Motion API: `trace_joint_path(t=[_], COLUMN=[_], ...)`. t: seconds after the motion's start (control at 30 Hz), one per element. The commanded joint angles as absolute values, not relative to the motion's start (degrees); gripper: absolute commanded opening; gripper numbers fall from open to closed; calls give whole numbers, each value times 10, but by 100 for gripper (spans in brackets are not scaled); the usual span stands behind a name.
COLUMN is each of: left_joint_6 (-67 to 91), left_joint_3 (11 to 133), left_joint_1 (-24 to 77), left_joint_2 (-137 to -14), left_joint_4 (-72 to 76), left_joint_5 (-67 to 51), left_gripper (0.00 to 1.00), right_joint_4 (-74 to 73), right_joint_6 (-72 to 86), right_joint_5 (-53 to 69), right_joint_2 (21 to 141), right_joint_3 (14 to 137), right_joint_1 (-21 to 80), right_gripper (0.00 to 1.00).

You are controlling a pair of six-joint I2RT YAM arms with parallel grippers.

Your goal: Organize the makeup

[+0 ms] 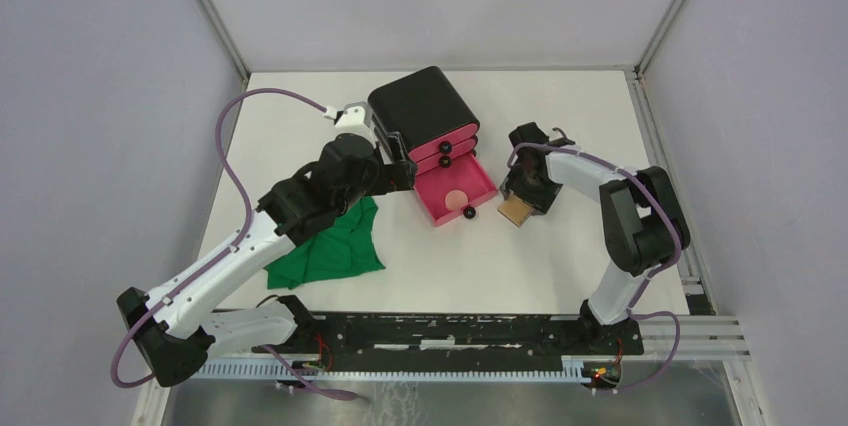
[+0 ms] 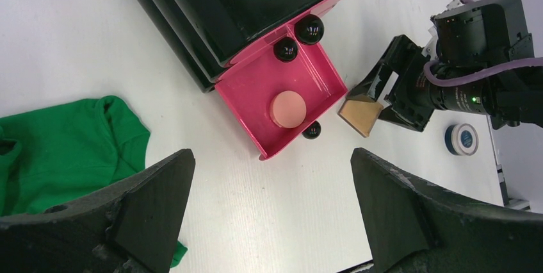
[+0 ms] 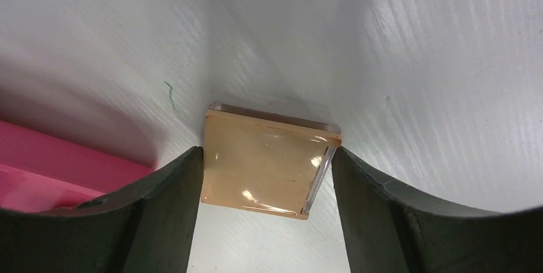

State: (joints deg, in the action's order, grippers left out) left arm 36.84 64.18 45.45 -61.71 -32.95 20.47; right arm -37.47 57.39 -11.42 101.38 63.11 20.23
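Note:
A tan square pad [image 3: 262, 151] lies tilted on the white table just right of the pulled-out pink drawer [image 1: 484, 179]. My right gripper [image 3: 267, 177] is closed on it, one finger against each side edge; the pad [image 1: 515, 210] shows under that gripper [image 1: 520, 202] from above. A pink round puff [image 2: 287, 107] lies inside the drawer. A small round white-rimmed compact [image 2: 461, 139] sits on the table beyond the right arm. My left gripper [image 2: 272, 164] hangs open above bare table near the drawer's front, with nothing between its fingers.
The black box [image 1: 425, 106] with pink drawers stands at the table's back centre, its lowest drawer open toward me. A green cloth [image 1: 335, 246] lies crumpled under the left arm. The table's right edge runs close behind the right arm.

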Motion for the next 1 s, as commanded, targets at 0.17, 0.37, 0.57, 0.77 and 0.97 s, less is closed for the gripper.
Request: trace_joint_path(t=[0.17,0.37,0.57,0.77,0.97], left_joint_6=[345,352,356,359,360], left_joint_3=[650,645,648,645,645], left_joint_1=[454,454,454,454,454], left_joint_2=[-601,-584,-581,-565,-562], left_joint_4=[-322,-315,-324,-330,-335], left_joint_5=[209,222,224,229,232], left_gripper=[99,99,99,99,99], right_joint_4=[-361,-308,-295,-258,-231], right_joint_6=[488,465,472,489,501], right_joint_5=[-77,-70,-66,-57,-66], right_joint_2=[880,826,880,942,987], right_joint_3=[609,611,674,709,731], right_joint_1=[201,234,288,305,311], right_gripper=[71,71,71,72,77])
